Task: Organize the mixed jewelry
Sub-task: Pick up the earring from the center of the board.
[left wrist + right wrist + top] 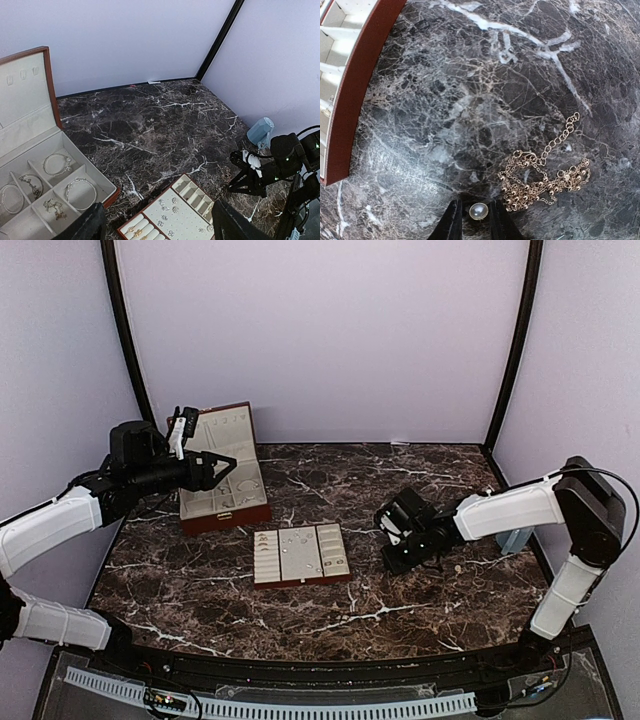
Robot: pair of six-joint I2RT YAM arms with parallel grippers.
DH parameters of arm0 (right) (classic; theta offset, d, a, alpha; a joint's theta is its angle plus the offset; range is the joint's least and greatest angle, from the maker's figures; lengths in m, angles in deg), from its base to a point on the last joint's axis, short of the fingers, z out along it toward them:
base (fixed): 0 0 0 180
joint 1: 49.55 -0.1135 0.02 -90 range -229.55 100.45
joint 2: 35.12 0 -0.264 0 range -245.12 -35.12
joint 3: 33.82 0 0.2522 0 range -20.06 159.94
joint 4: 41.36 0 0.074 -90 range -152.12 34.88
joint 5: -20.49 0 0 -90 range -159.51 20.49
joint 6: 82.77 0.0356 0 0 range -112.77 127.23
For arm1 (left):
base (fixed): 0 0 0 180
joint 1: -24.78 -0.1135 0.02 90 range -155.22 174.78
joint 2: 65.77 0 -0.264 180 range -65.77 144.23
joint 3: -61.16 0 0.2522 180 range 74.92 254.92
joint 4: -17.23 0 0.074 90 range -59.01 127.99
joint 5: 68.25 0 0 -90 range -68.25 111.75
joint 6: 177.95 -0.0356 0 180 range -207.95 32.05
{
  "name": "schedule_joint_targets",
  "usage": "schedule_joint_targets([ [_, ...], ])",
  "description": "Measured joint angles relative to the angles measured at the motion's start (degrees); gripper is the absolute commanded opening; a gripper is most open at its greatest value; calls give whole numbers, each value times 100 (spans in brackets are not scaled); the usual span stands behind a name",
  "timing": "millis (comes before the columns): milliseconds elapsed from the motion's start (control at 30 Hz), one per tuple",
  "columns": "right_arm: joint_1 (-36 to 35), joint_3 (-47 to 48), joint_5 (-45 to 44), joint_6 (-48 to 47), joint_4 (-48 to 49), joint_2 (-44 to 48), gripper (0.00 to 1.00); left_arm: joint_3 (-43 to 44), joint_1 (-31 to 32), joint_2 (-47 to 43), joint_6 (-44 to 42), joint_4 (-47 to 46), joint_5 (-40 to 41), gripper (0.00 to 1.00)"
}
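A pearl stud [478, 210] lies on the dark marble between the two black fingers of my right gripper [476, 222]. The jaws stand narrow around it, with a thin gap still showing on its left side. A tangled gold bead chain [545, 180] lies just to the stud's right. In the top view my right gripper [400, 545] points down at the table, right of the cream slotted tray [300, 582]. The tray [195, 220] holds small studs and rings. My left gripper [160, 227] hangs open and empty above the open reddish-brown box [225, 521].
The box [30, 135] holds bangles and chains in its cream compartments, its lid leaning back. The tray's red-brown edge [355, 85] runs along the left of the right wrist view. A pale blue object [512, 538] sits by the right wall.
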Motion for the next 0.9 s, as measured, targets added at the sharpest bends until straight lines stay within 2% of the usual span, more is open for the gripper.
schedule_joint_targets([
  [633, -22, 264, -125, -271, -92, -232, 13, 0, 0, 2, 7, 0, -44, 76],
  [900, -24, 273, -125, -286, -131, -232, 17, 0, 0, 39, 26, 0, -103, 76],
])
